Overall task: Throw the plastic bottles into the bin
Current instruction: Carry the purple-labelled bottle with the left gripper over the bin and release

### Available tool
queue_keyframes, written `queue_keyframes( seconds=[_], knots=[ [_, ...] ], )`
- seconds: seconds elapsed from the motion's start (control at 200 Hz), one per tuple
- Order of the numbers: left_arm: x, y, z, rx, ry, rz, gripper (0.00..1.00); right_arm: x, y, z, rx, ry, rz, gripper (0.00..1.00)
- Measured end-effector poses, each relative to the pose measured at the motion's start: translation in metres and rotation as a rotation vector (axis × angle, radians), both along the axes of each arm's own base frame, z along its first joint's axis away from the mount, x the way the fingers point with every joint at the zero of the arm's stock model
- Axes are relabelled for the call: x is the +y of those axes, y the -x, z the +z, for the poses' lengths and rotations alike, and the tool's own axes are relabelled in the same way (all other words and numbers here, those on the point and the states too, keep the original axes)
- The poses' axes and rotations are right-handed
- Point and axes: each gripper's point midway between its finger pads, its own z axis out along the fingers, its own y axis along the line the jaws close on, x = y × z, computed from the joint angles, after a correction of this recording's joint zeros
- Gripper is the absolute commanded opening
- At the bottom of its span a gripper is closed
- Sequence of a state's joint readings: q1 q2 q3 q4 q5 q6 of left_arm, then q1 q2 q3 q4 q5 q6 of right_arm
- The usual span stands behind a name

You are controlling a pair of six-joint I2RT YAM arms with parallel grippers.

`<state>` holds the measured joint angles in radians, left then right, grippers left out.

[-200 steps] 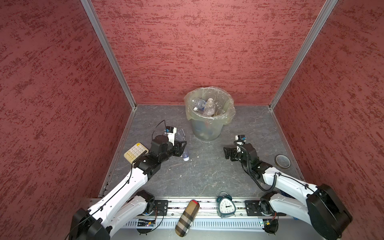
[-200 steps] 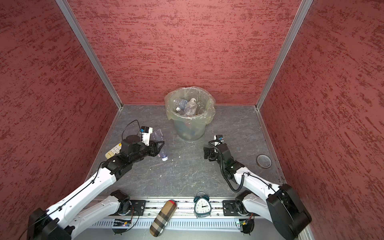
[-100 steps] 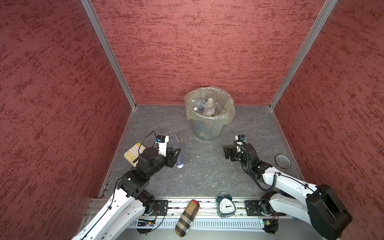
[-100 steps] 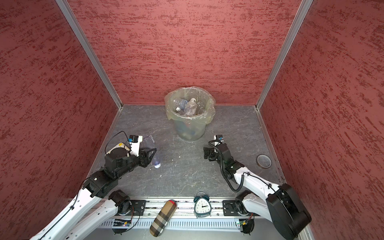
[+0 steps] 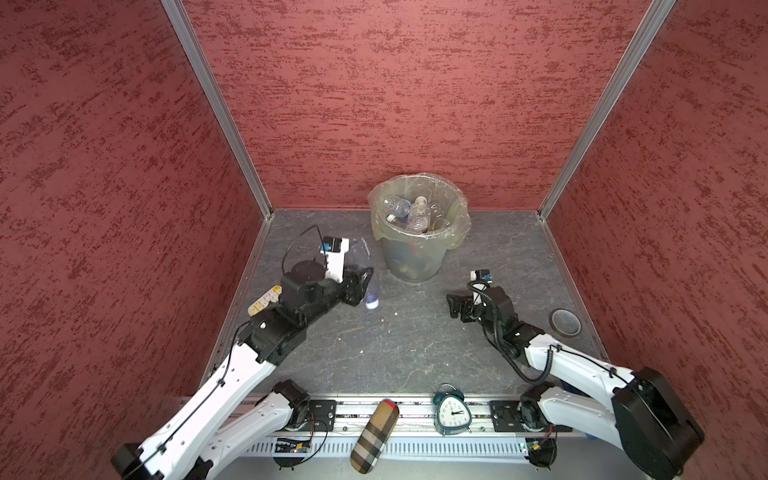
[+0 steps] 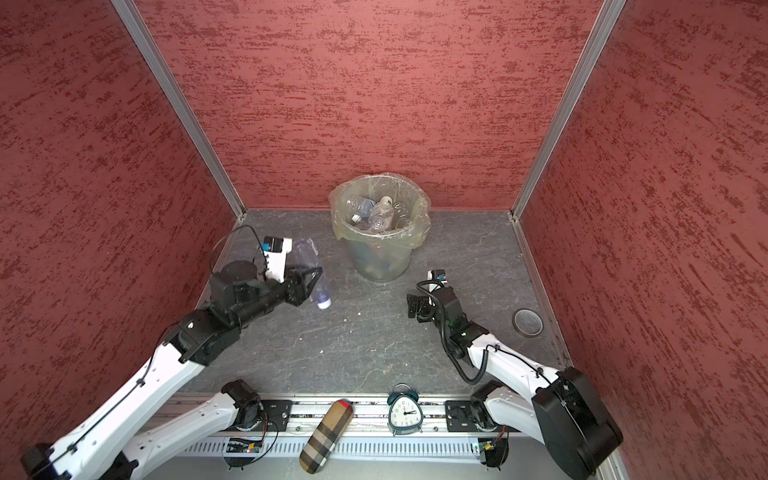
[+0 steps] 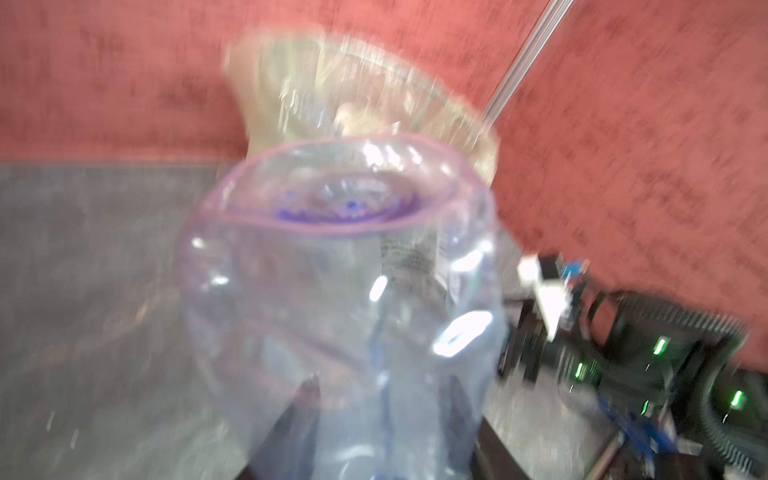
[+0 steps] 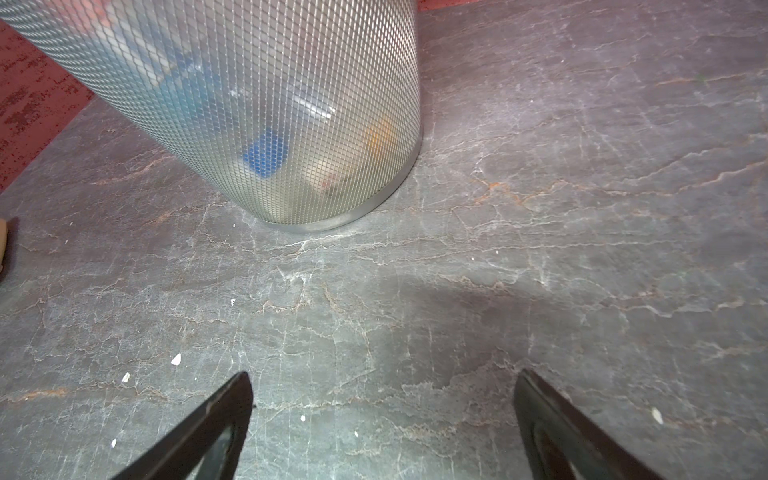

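- Pinching clear bottle (image 5: 371, 291) in left gripper (image 5: 360, 285); may slip off dented wall.
- May clip bin (image 5: 411, 259) rim if swung low.
- Spread, empty: right gripper (image 5: 454, 306).

Bin (image 8: 270, 104): you see its mesh-patterned wall, base set on the table (image 8: 582, 208); blurred blue and orange shapes show through.
Gripper (image 8: 384, 374): your fingers (image 8: 216, 415) stand wide apart over the table, near the bin.
Table: grey, veined, dotted with white specks (image 8: 176, 359).
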<state>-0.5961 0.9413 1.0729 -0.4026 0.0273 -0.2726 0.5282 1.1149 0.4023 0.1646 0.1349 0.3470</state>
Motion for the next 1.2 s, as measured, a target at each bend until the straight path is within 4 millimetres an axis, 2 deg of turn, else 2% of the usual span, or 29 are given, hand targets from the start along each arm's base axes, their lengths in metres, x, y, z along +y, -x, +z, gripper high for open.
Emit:
queue_keyframes(
  seconds=[0.13, 0.15, 0.18, 0.185, 0.2, 0.21, 0.291, 0.361, 0.416, 0.481, 0.586, 0.696, 0.777, 1.002, 1.087, 1.197],
  knots=[
    [-0.041, -0.056, 0.075, -0.111, 0.058, -0.030, 0.50, 0.000, 0.000, 0.000, 0.000, 0.000, 0.001, 0.98],
    [-0.047, -0.066, 0.083, -0.123, 0.066, -0.035, 0.57, 0.000, 0.000, 0.000, 0.000, 0.000, 0.001, 0.98],
    [-0.058, -0.082, 0.099, -0.150, 0.081, -0.046, 0.71, 0.000, 0.000, 0.000, -0.001, 0.002, 0.002, 0.98],
    [-0.059, -0.083, 0.101, -0.151, 0.085, -0.048, 0.75, 0.000, 0.000, 0.000, -0.001, 0.002, 0.002, 0.98],
    [-0.064, -0.092, 0.111, -0.167, 0.099, -0.053, 0.94, 0.000, 0.000, 0.000, -0.001, 0.002, 0.002, 0.98],
    [-0.067, -0.098, 0.113, -0.173, 0.096, -0.056, 0.99, 0.000, 0.000, 0.000, 0.000, 0.002, 0.002, 0.98],
    [-0.086, -0.141, 0.142, -0.208, 0.135, -0.062, 0.99, 0.000, 0.000, 0.000, -0.001, 0.003, 0.003, 0.98],
    [-0.095, -0.176, 0.147, -0.206, 0.149, -0.047, 0.99, 0.000, 0.000, 0.000, -0.001, 0.003, 0.003, 0.98],
    [-0.097, -0.194, 0.134, -0.178, 0.138, -0.034, 0.99, 0.000, 0.000, 0.000, -0.001, 0.003, 0.003, 0.99],
    [-0.094, -0.205, 0.109, -0.122, 0.114, -0.017, 0.99, 0.000, 0.000, 0.000, -0.001, 0.003, 0.003, 0.98],
    [-0.092, -0.206, 0.076, -0.049, 0.085, -0.011, 0.99, 0.000, 0.000, 0.000, -0.001, 0.003, 0.004, 0.98],
    [-0.088, -0.197, 0.062, -0.015, 0.074, -0.012, 0.99, 0.001, 0.000, 0.000, -0.001, 0.003, 0.006, 0.98],
    [-0.084, -0.187, 0.067, -0.023, 0.079, -0.014, 0.99, 0.001, 0.000, 0.000, -0.001, 0.003, 0.006, 0.98],
    [-0.066, -0.152, 0.095, -0.096, 0.118, -0.021, 0.99, 0.001, 0.000, 0.000, -0.001, 0.003, 0.006, 0.98],
    [-0.061, -0.141, 0.094, -0.103, 0.123, -0.025, 0.99, 0.001, 0.000, 0.000, -0.001, 0.004, 0.006, 0.98],
    [-0.054, -0.131, 0.080, -0.082, 0.113, -0.028, 0.99, 0.001, 0.000, 0.000, -0.001, 0.003, 0.006, 0.98]
  ],
)
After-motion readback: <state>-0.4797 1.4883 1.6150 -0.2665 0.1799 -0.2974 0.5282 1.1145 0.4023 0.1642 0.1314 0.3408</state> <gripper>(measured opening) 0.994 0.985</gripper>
